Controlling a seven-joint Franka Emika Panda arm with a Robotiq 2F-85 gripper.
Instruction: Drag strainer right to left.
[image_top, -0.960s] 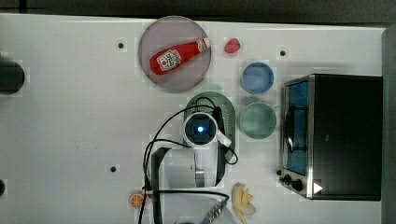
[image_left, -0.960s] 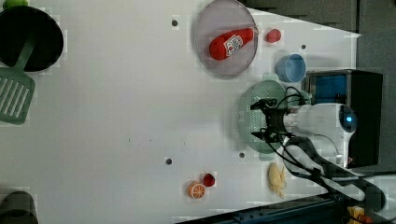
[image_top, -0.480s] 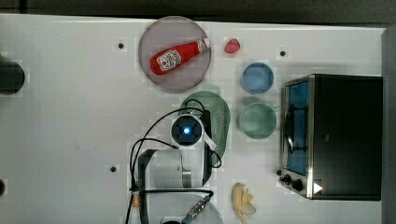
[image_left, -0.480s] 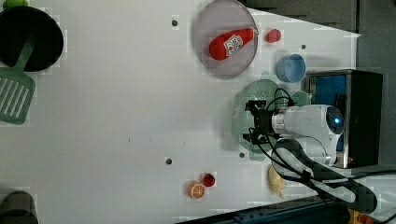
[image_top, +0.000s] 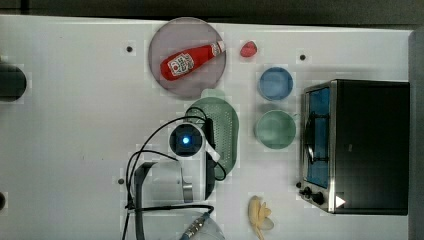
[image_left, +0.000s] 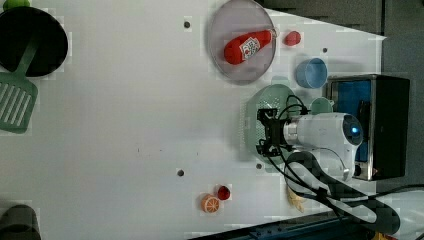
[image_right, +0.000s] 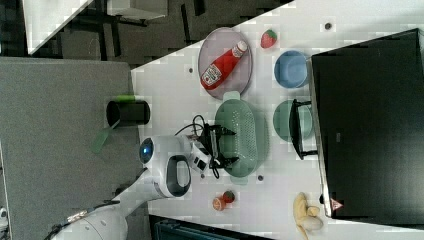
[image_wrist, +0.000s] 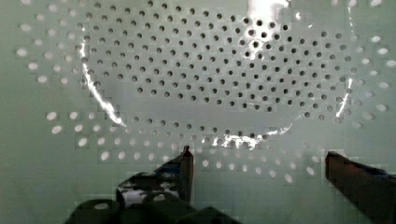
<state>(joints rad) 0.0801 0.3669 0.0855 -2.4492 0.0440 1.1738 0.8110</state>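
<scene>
Dragging left, wide open, hand (image_wrist: 257, 161) low inside strainer (image_wrist: 201, 70), fingers (image_wrist: 184, 170) well apart over its perforated floor.

A white table (image_top: 75, 150) with small dark bolt holes spreads under even, soft light, casting only faint shadows. Beyond its far edge in the top view runs a dark strip of floor (image_top: 210, 7). In the right view, a grey partition panel (image_right: 55, 125) stands beside the table (its surface plain and matte), with dark flooring (image_right: 150, 35) and a pale furniture edge (image_right: 50, 20) behind it.
</scene>
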